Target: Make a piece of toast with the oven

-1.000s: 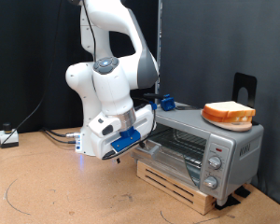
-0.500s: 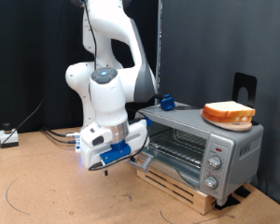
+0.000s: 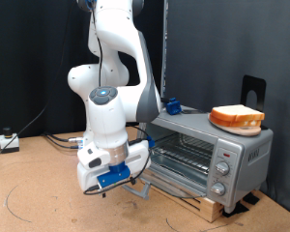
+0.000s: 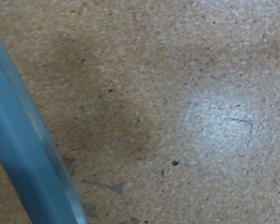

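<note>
1. My fingers (image 3: 114, 186) hang low over the brown surface (image 3: 39, 193), just off the oven's front at the exterior view's left. They are spread.
2. The oven (image 3: 208, 153) sits on a wooden pallet (image 3: 188, 193) at the exterior view's right; its glass door (image 3: 137, 184) is pulled down open beside my hand, wire rack (image 3: 184, 150) showing inside.
3. Two stacked slices of bread on an orange dish (image 3: 237, 118) rest on the oven's top.
4. Wrist view: only speckled brown board and a blurred blue-grey bar (image 4: 28, 159) crossing it.
</note>
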